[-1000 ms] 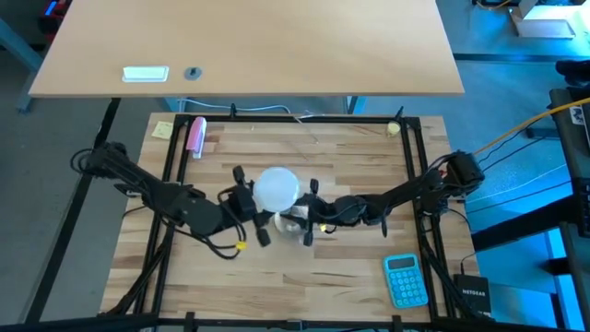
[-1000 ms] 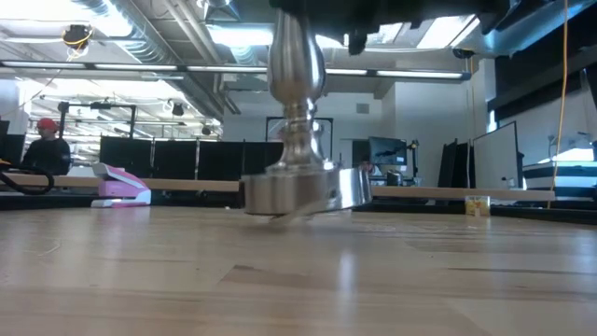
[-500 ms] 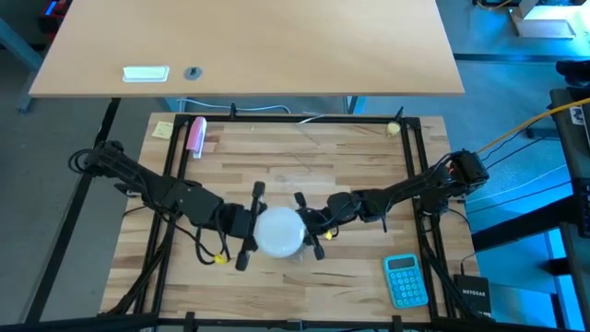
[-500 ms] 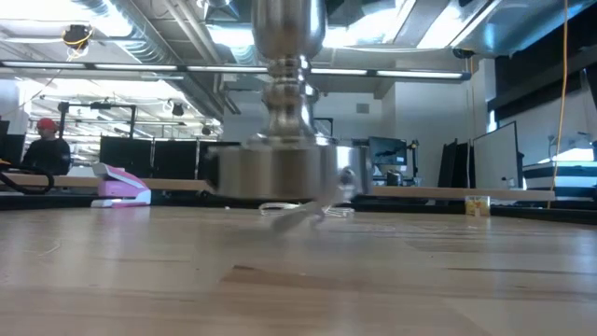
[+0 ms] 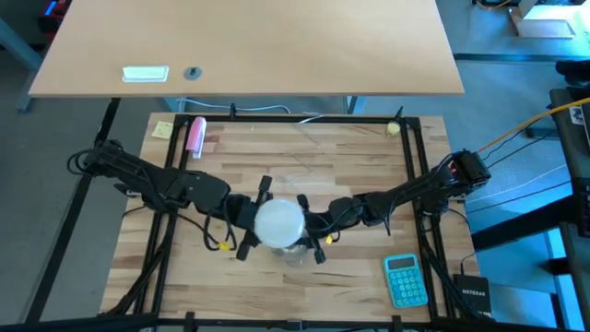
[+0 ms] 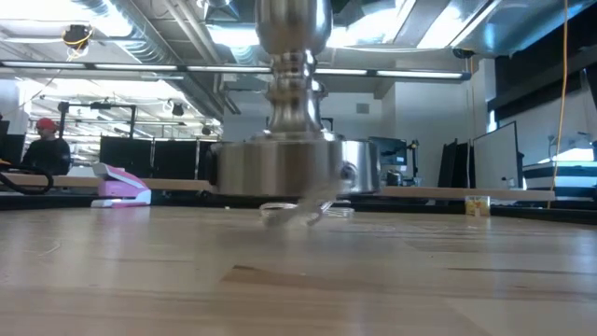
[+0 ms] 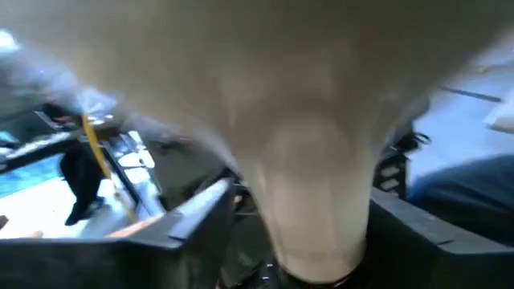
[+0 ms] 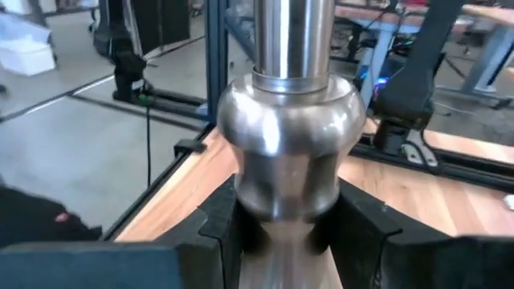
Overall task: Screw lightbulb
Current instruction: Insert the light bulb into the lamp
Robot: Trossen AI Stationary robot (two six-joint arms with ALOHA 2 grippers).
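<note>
The white lightbulb stands upright on top of the silver lamp stand. Seen from above, it hides part of the stand. My left gripper reaches in level from the table's left. Its two fingers stand on either side of the bulb's narrow neck. My right gripper comes level from the table's right and is shut on the stand's stem. The stand's round base hangs a little above the wooden table. My left gripper: whether its fingers touch the bulb's neck, I cannot tell, since that view is blurred. My right gripper pinches the stand's narrow waist, just under the rounded bulge, between its two fingers. The fingers lie level and across the stem. The stand is upright, its base clear of the table.
A blue calculator lies at the near right. A pink object and a yellow note lie at the far left. Black frame rails border the table. A person is far behind the table.
Both grippers have carried the stand and bulb toward the table's near edge. The stand was tilted and now hangs upright. My left gripper has swung round, so it now points level toward the table's right edge.
</note>
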